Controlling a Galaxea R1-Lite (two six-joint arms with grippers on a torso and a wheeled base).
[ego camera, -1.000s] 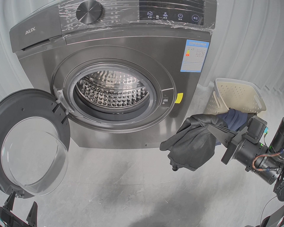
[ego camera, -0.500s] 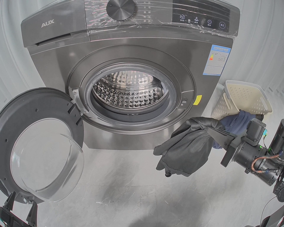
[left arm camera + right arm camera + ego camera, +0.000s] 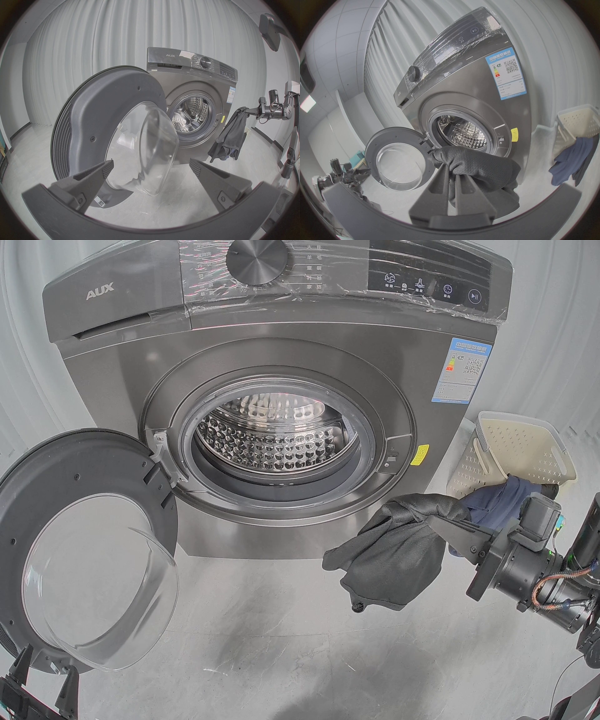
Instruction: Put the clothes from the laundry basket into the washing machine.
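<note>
One washing machine (image 3: 269,334) stands on the grey floor (image 3: 262,640); its single round door (image 3: 75,490) is swung fully open to the robot's left, leaving the steel drum (image 3: 275,440) exposed. One pale laundry basket (image 3: 525,440) sits on the floor just beside the machine's right flank. There are three garments. The dark grey garment (image 3: 390,549) hangs in the air in front of the machine's lower right corner, below and to the right of the drum opening and clear of the floor; a blue and a black garment (image 3: 497,502) drape over the basket's near rim. There are two arms. The right arm reaches in roughly level from the right, wrist pointed at the machine front; its end effector (image 3: 445,526) is pinched tight on a top fold of the dark grey garment, fingers nearly touching. The left arm is held low by the open door; its end effector (image 3: 150,163) is spread wide and holds nothing.
</note>
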